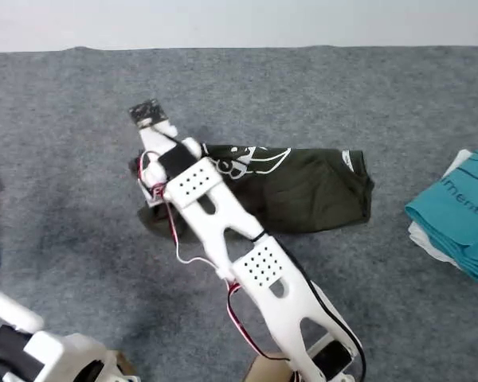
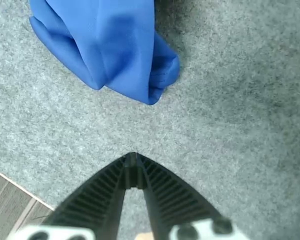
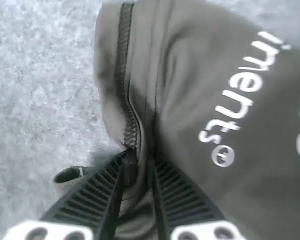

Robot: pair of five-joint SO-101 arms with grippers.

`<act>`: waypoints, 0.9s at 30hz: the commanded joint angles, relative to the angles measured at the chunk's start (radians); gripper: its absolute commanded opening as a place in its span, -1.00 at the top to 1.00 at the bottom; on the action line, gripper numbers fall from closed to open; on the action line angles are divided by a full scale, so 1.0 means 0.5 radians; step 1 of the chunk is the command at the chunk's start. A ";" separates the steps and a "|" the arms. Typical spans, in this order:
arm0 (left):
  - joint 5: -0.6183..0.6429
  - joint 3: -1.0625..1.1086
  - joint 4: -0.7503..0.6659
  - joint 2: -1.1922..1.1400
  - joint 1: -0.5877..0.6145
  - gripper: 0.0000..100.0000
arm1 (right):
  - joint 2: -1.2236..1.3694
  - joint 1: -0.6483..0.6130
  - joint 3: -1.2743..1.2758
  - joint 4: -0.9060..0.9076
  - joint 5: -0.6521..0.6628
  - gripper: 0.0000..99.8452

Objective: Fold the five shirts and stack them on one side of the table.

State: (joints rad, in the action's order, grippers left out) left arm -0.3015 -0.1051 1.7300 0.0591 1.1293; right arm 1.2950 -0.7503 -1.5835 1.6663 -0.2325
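We see the right gripper (image 3: pixel 137 167) clenched on a hem fold of the dark olive-green cotton shirt with white print (image 3: pixel 205 95). The rest of that shirt lies flat on the grey carpeted bench (image 1: pixel 64 159), stretching away from the fingertips toward the stack of folded teal and white shirts (image 1: pixel 462 215) far beyond its other end. We judge the cloth to be light, limp and not fragile. It will drape and drag on the rough covering, so any lift should be slow and low, or the fold may slip apart. The doubled seam already between the jaws looks like the firmest place to hold, and a single layer would likely slide out. The left gripper (image 2: pixel 135 170) is closed on nothing and hangs over bare covering, with the bright blue crumpled fabric shirt (image 2: pixel 110 45) just ahead of its tips. That shirt looks equally soft, and we think it is best pinched at a bunched edge.
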 commanded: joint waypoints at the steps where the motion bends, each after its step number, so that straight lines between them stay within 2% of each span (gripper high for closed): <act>1: -0.003 -0.023 0.031 0.101 -0.031 0.99 | -0.180 0.084 -0.206 0.158 0.034 0.98; 12: 0.006 -0.023 0.037 0.101 -0.187 0.99 | -0.505 0.431 -0.184 0.247 0.040 0.98; 25: 0.012 -0.023 0.037 0.101 -0.334 0.99 | -0.710 0.913 -0.181 0.259 0.242 0.98; 27: 0.077 -0.038 0.040 0.101 -0.365 0.99 | -0.735 0.956 -0.181 0.262 0.282 0.98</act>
State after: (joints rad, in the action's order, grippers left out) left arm -0.2954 -0.1051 1.7300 0.0606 0.9697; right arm 1.0342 -0.3099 -1.6295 1.7522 -0.1220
